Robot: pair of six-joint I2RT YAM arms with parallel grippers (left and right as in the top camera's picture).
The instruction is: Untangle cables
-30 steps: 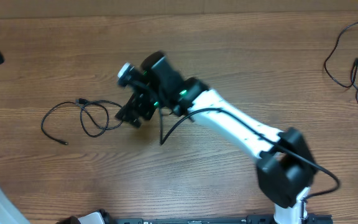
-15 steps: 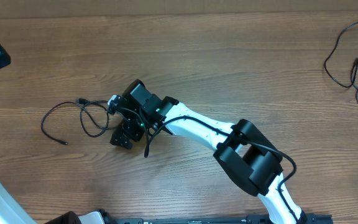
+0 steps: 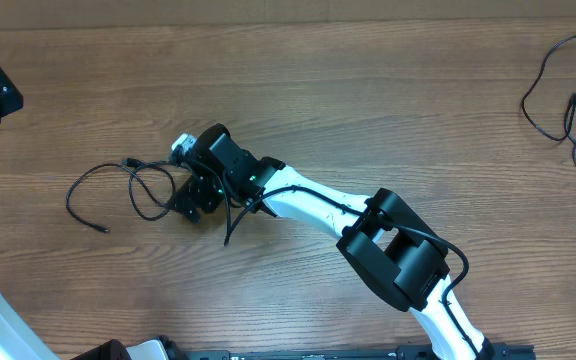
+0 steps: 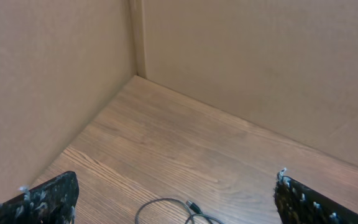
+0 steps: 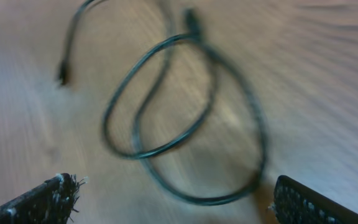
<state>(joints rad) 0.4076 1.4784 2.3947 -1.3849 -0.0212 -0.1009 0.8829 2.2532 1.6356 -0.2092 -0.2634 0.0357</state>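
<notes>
**Right claw over the loops, grasp not yet made**

The right claw (image 5: 169,186) hangs low over the bench (image 3: 368,100). Its jaws are spread wide with nothing between them, and one finger (image 5: 39,202) fills each lower corner of its wrist view. Just beyond the fingertips lies the cable (image 5: 191,132), flat on the wood in two or three overlapping loops. From overhead the tangle sits at about 9 o'clock on the bench, just beside the claw. A small plug lies at 11 o'clock of the loops, and a long tail curves round to a loose end at 8 o'clock. The wrist view is blurred, so I cannot tell whether this is one cord crossing itself or two cords wound together.

I judge the step in hand to be the approach for a first pull, so the untangling itself has hardly begun. The next move calls for settling onto a single strand at the rim of the loops, not onto a crossing. The claw should close on that strand alone and draw it outward so the loops open instead of tightening.

Farther off, at about 10 o'clock, the left claw (image 4: 178,177) is also wide open and empty, raised above the bench. A bit of the cable shows at 6 o'clock in its view. A second cable (image 3: 572,108) lies well apart at 2 o'clock, by the bench's right edge. Cardboard walls (image 4: 241,68) close the far corner.
</notes>
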